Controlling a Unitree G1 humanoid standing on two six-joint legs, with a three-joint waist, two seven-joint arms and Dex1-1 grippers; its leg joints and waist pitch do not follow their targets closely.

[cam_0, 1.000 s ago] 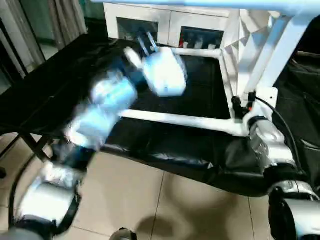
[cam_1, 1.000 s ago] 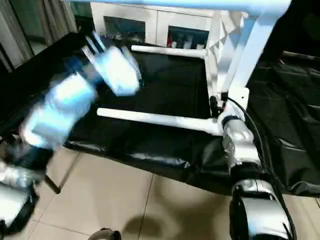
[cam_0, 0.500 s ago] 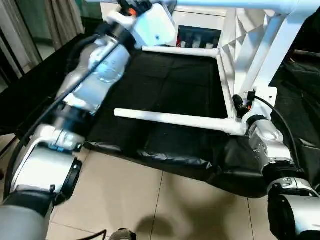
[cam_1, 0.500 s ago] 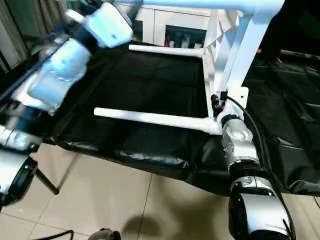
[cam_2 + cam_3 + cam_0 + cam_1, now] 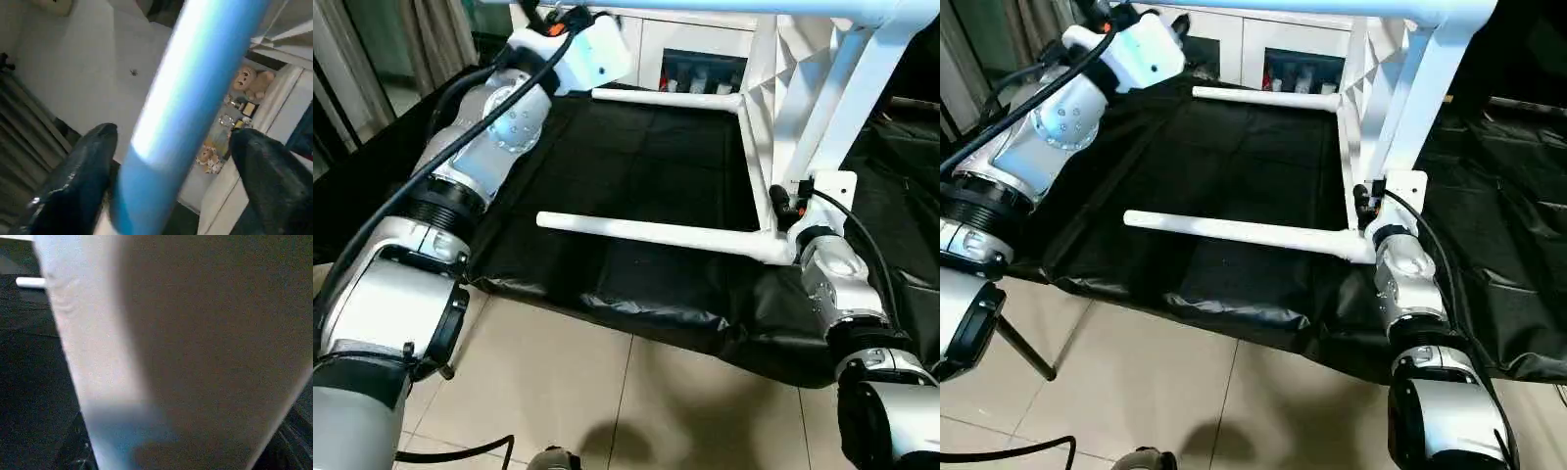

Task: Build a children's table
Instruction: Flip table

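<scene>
The children's table (image 5: 800, 83) lies on its side on the black desk (image 5: 646, 162), top at three o'clock; the left gripper (image 5: 171, 134) has swung up to eleven o'clock, spread astride its upper leg (image 5: 195, 73), probably to steady it, while the right gripper (image 5: 789, 202) sits at the top's low corner, its grip impossible to tell.

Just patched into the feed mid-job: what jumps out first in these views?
The half-built white children's table stands on its side on the black-covered bench, two legs jutting toward the robot's left and another running along the top of the head view. The left gripper is raised up there, fingers open either side of that upper leg. The right arm sits low against the tabletop's near corner.
</scene>
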